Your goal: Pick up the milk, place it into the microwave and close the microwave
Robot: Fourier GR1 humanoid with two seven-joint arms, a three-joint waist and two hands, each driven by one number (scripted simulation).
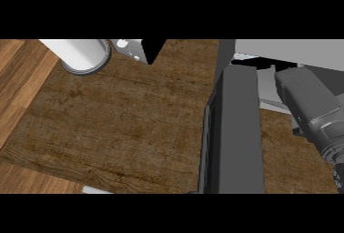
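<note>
Head view: microwave door (pixel 232 132) edge-on, right forearm (pixel 312 109) cut off, milk unseen

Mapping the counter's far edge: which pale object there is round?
The pale cylinder at top left, with a grey rim; the white object beside it is boxy.

place: we read this as a kitchen | evidence: we look steeply down on a dark wood-grain tabletop (pixel 121 123) | a grey microwave (pixel 289 52) stands at its right edge, its dark door (pixel 232 132) swung open | lighter wood plank floor (pixel 17 63) shows past the tabletop's left edge
</note>
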